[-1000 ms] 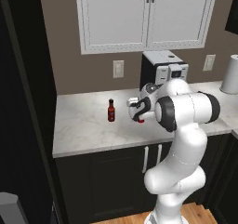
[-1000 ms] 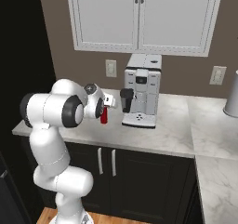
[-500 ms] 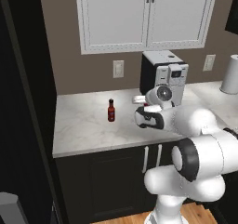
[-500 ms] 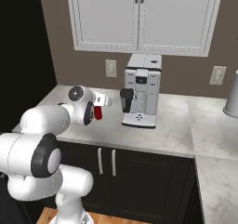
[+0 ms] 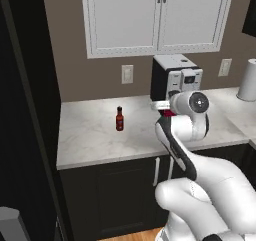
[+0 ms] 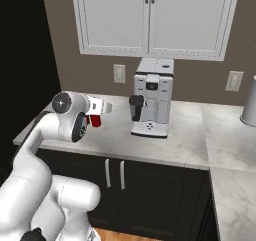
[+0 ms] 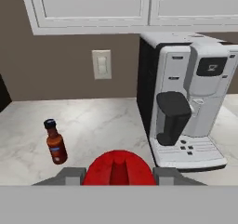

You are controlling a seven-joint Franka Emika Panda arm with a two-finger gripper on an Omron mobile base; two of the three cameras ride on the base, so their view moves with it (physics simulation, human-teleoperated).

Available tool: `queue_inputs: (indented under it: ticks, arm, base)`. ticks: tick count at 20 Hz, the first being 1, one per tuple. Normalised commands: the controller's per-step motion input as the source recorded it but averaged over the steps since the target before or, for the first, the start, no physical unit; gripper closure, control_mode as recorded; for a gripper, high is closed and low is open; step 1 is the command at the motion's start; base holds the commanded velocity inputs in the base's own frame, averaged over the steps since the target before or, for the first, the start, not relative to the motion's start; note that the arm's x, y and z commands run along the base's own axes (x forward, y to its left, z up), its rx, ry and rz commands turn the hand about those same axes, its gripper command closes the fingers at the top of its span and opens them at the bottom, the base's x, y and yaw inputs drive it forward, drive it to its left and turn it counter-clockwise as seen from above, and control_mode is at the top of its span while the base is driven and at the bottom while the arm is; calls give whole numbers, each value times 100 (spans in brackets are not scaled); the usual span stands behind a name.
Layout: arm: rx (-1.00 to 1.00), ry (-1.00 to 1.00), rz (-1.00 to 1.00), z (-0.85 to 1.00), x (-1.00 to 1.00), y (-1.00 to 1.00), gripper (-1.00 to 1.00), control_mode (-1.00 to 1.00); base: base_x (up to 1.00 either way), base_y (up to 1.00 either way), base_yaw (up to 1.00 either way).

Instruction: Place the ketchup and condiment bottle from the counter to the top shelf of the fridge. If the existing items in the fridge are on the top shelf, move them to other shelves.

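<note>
1. Nearest in the hand view: end effector [image 7: 119, 175] clamped on the red ketchup bottle [image 7: 119, 168], one grey finger [image 7: 69, 175] against each side of its rounded red top, jaws partly closed to the bottle's width.
2. Seen from the left base view: ketchup bottle [image 5: 167, 113] as a small red patch tucked behind the white wrist, above the marble tabletop [image 5: 95, 135], just in front of the coffee machine [image 5: 172, 75].
3. From the right base view: same red bottle [image 6: 94, 120] held at the end effector [image 6: 98, 113], over the left part of the tabletop [image 6: 180, 135], left of the coffee machine [image 6: 150, 96].
4. Farther out on the tabletop [image 7: 97, 121]: condiment bottle [image 7: 55, 142], small, dark-capped, with a reddish-brown body, standing upright, ahead and to the left of the end effector in the hand view and well apart from it.
5. In the left base view: condiment bottle [image 5: 119, 118] alone on open marble, left of the arm and the held ketchup.
6. To the right in the hand view: coffee machine [image 7: 186, 97], close to the held bottle.
7. Behind, on the brown wall: a light outlet plate [image 7: 102, 64], above and right of the condiment bottle.
8. Farthest and highest: white cabinet doors [image 5: 157, 15], closed.
</note>
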Motion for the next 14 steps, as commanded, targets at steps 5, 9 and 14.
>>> queue_inputs:
  ticks: [5,9,14]
  arm:
    - [0,0,5,100,-100,0,100,-100]
    - [0,0,7,94,-100,0,100,-100]
    - [0,0,2,65,-100,0,100,-100]
  base:
    - [0,0,0]
    - [0,0,0]
    - [0,0,0]
